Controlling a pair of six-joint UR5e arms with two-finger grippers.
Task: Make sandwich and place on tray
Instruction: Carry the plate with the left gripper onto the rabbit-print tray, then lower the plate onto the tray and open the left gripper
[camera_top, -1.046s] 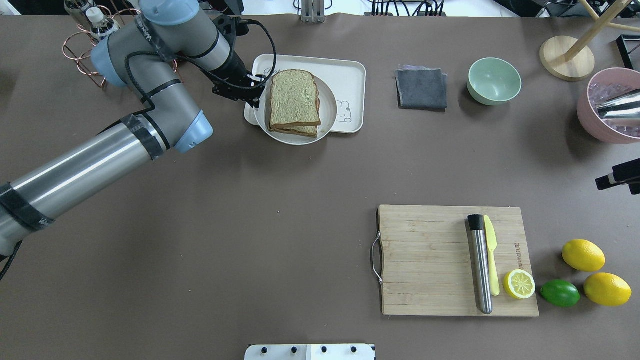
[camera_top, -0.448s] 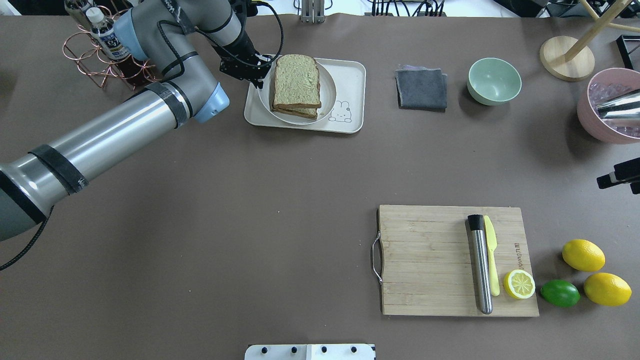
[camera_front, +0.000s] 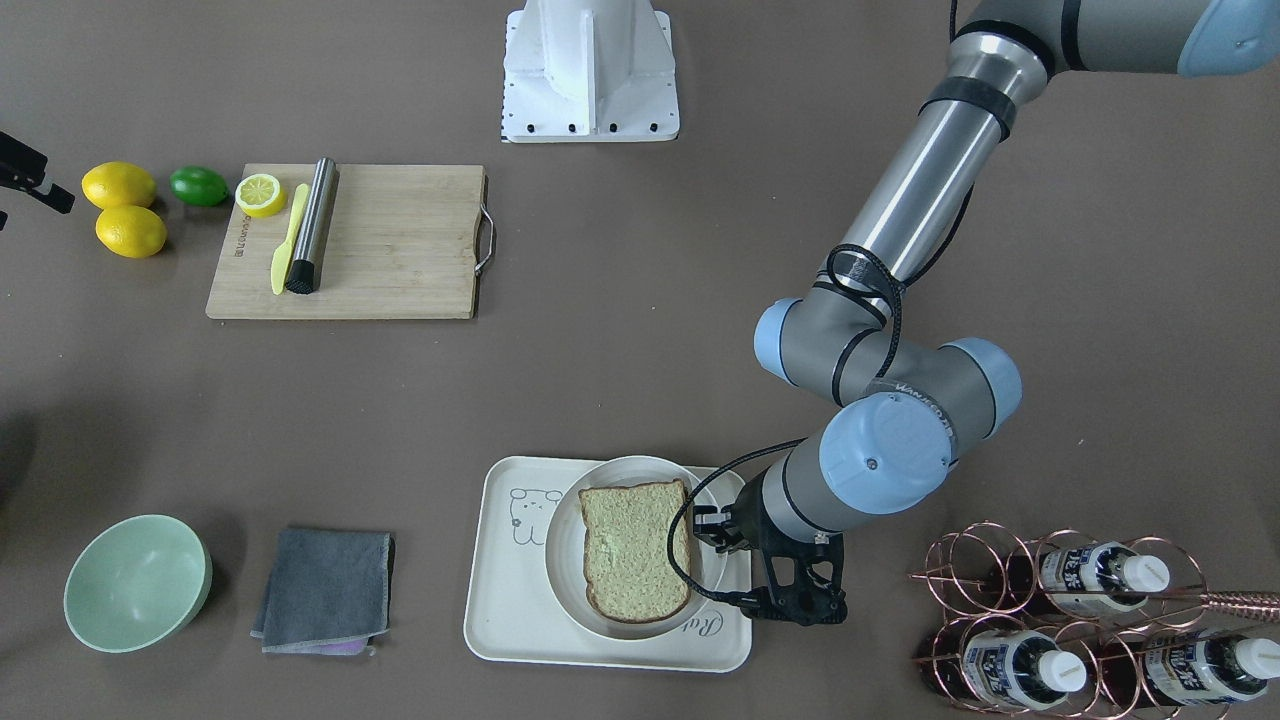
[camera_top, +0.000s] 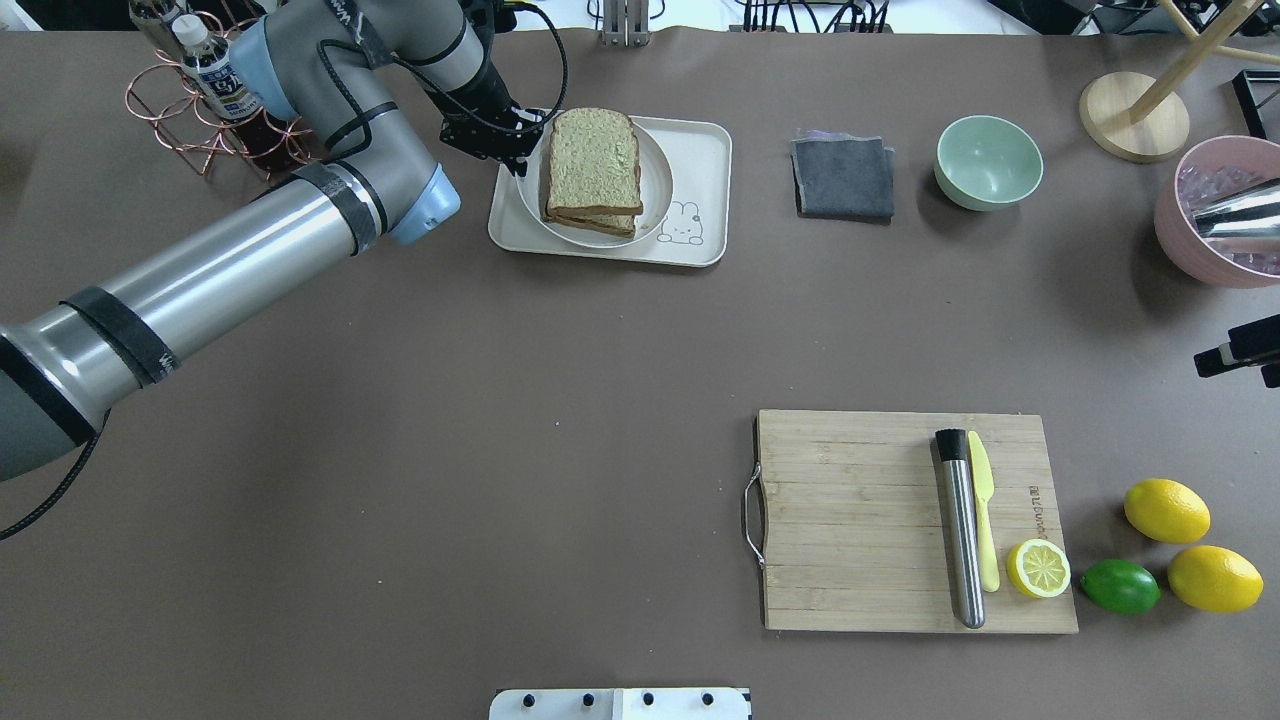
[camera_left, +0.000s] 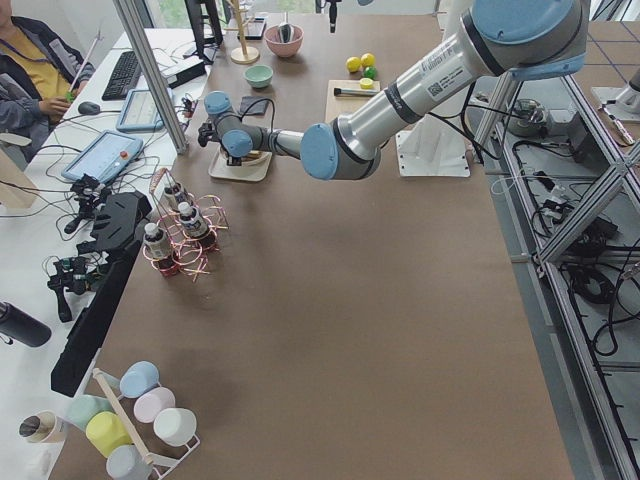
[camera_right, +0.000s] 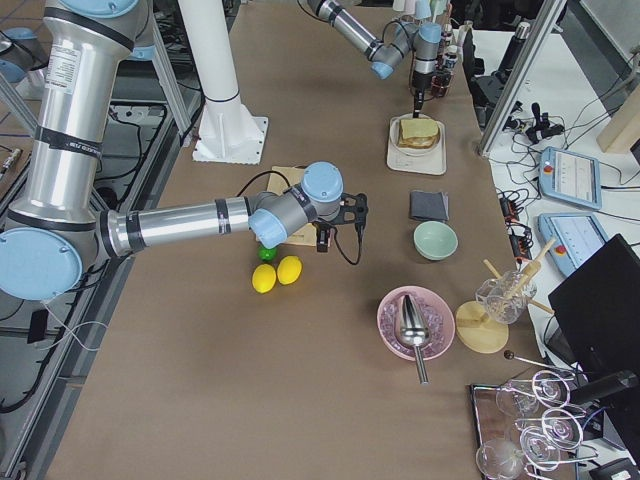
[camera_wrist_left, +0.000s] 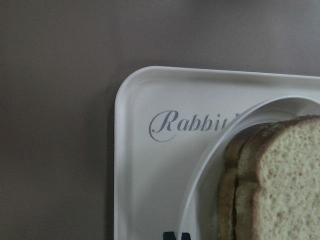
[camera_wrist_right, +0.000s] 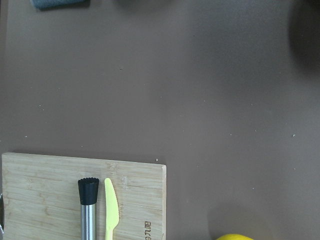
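The sandwich (camera_top: 592, 160), two tan slices stacked, lies on a round white plate (camera_top: 658, 192). The plate rests on the cream tray (camera_top: 702, 160) with its bear drawing and "Rabbit" script. My left gripper (camera_top: 522, 140) is shut on the plate's left rim. In the left wrist view its black fingertips (camera_wrist_left: 170, 235) pinch the rim (camera_wrist_left: 210, 165) beside the sandwich (camera_wrist_left: 280, 185), above the tray (camera_wrist_left: 145, 170). The filling is hidden. My right gripper (camera_top: 1235, 355) shows only partly at the right edge; it is open.
A bamboo cutting board (camera_top: 860, 520) holds a steel muddler (camera_top: 960, 530), a yellow knife and a lemon half. Lemons and a lime lie to its right. A grey cloth (camera_top: 843, 177), green bowl (camera_top: 988, 160) and pink bowl (camera_top: 1215, 215) stand at the back. A bottle rack (camera_top: 200, 90) is behind the left arm.
My left gripper carried the plate with the sandwich away from me, from overhanging the tray's near edge to the middle of the tray. The right arm has not moved.
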